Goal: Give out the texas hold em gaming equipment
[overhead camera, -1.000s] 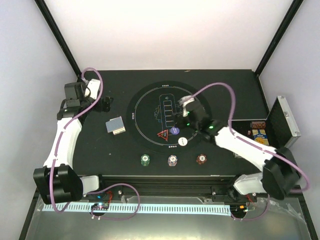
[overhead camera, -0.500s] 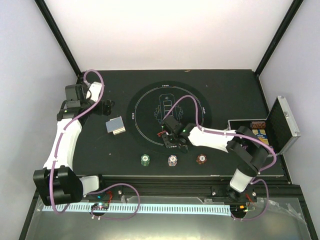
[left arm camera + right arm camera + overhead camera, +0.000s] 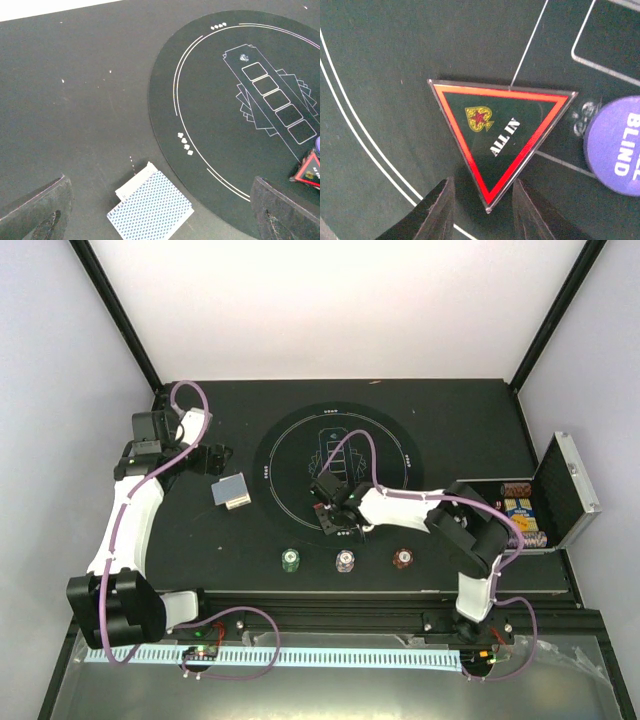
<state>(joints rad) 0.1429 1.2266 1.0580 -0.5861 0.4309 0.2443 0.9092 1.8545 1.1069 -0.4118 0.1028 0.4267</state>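
Right claw (image 3: 482, 185) straddles triangle (image 3: 500, 130) tip, wrist view only; contact unclear.

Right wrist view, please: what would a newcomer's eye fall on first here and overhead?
The red-edged ALL IN triangle lies on the round mat, its tip inside the partly closed right gripper, with a purple disc at its right. Overhead, three stacks of chips line the near edge of the table.

"ALL IN" on red triangle (image 3: 500, 142), "BLIND" on purple disc (image 3: 616, 145)
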